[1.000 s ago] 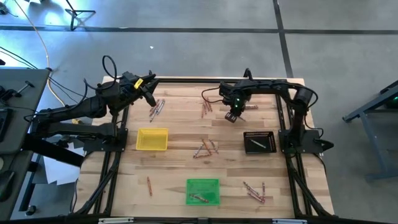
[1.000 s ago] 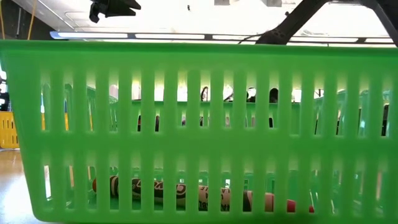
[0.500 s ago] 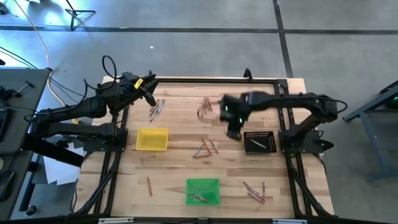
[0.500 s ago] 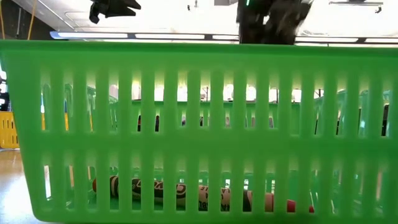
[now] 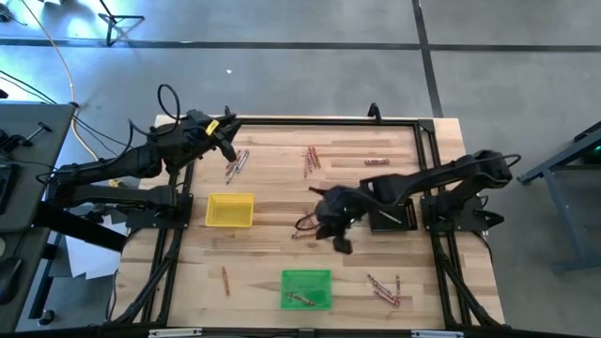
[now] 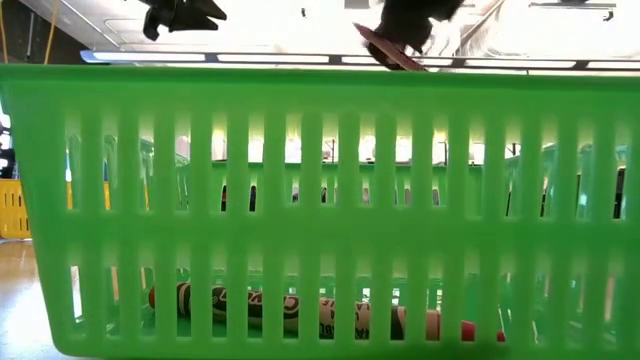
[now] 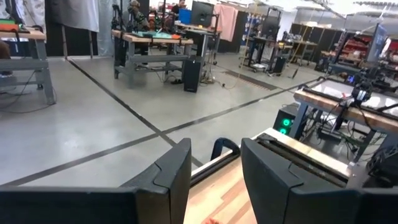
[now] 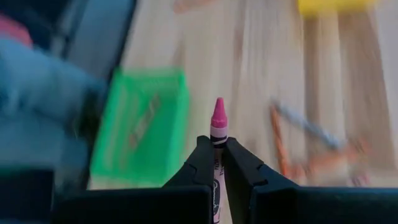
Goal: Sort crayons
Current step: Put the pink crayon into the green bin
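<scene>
Inside, the green tray [image 5: 306,288] holds crayons [image 5: 299,299]; right tool [image 8: 217,163] grips a pink crayon [image 8: 217,127], left tool [image 5: 227,139] released

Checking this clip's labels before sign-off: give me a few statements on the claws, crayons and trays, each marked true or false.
1. The right claw is shut on a pink-tipped crayon. True.
2. The right claw hangs over the yellow tray. False: it is over the middle of the table, between the black tray and the green tray.
3. The green tray is empty. False: crayons already lie in it.
4. The left claw is open and holds nothing, at the table's far left corner. True.
5. Loose crayons lie on the wood near the front right corner. True.
</scene>
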### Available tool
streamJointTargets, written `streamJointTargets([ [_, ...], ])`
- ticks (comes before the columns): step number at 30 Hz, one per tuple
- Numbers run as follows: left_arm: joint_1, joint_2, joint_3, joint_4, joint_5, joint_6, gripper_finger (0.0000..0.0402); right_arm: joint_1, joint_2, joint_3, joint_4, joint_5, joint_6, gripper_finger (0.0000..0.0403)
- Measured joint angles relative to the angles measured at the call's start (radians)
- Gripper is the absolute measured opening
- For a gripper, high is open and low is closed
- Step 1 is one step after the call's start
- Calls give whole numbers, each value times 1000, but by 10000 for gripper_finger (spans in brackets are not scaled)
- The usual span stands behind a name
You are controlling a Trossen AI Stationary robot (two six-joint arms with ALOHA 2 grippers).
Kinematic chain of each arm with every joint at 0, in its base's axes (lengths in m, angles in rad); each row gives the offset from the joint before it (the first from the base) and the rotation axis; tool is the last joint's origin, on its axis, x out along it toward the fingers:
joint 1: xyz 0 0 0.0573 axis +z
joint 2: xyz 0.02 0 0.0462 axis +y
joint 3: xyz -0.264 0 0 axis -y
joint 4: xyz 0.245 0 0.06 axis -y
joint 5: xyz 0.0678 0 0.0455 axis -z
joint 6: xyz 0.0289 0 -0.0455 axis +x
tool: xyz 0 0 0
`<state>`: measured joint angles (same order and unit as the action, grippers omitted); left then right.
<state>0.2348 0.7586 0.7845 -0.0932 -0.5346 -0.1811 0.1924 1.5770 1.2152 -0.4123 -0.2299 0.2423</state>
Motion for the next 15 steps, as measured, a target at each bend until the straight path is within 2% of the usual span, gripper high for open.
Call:
streamJointTargets([
  [3, 0, 1, 0, -60, 0, 0, 126, 57, 55, 1, 174, 51, 45, 3],
  [6, 0, 0, 0, -116, 8, -30, 126, 106, 127, 1, 352, 73, 157, 3],
  [9, 0, 0, 0, -162, 84, -98, 126, 153, 193, 1, 495, 92, 257, 3],
  [15, -1, 0, 0, -210, 271, -189, 126, 222, 286, 1, 518, 201, 399, 3],
])
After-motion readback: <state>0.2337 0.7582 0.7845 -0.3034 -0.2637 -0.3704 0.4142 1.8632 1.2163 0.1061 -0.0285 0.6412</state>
